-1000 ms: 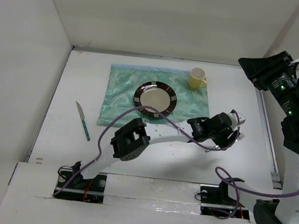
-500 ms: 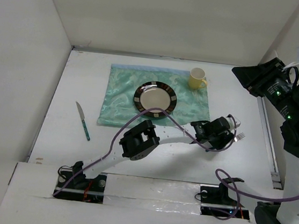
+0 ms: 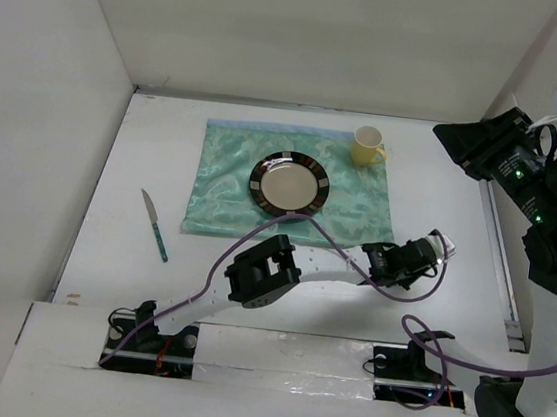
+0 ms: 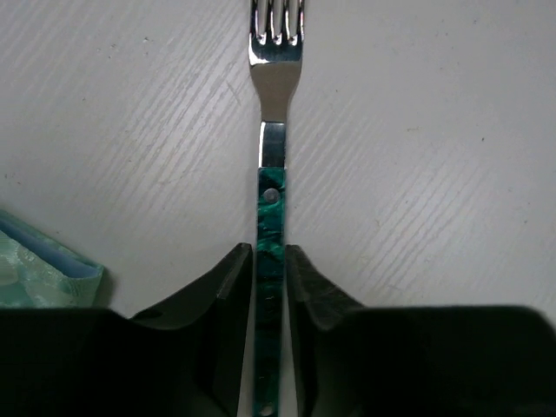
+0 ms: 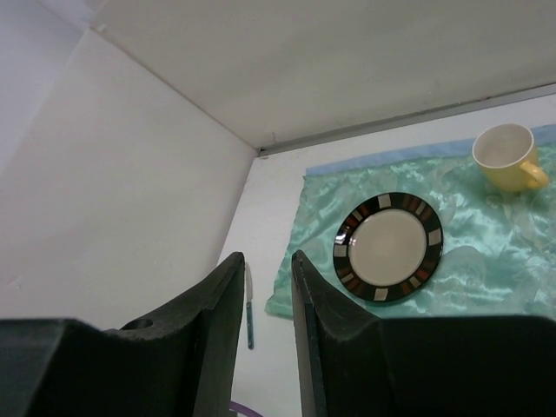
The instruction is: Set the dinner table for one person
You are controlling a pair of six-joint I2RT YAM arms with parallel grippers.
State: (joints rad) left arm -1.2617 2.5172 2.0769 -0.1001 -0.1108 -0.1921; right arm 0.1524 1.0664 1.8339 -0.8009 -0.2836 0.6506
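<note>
At the far left the knife (image 3: 154,225) lies flat on the bare table (image 3: 135,142), its teal handle toward the arm bases and its blade pointing away. It is near the mat (image 3: 227,177) but apart from it. The table is the white surface that spans the whole view under everything, walled by white panels (image 3: 50,92) on the left, far and right sides.

Next we come to the teal-green mat, spread flat at the middle of the table toward the far side. The plate (image 3: 289,184) sits on it, at about the mat's middle, with a dark banded rim and a cream centre. The yellow mug (image 3: 368,146) stands upright at the mat's far right corner, its handle turned to the right.

The left arm (image 3: 261,272) reaches from its base at the lower left across to the right, past the mat's near right corner. There we find the left gripper (image 4: 269,252) low at the table, its fingers pressed against both sides of the fork (image 4: 274,130)'s green handle, pinching it. The fork lies flat on bare table just right of the mat's corner, tines pointing away from the gripper.

At the far right the right arm (image 3: 551,199) is raised above the table's right edge. The right gripper (image 5: 268,261) has its fingers a little apart with nothing between them.
</note>
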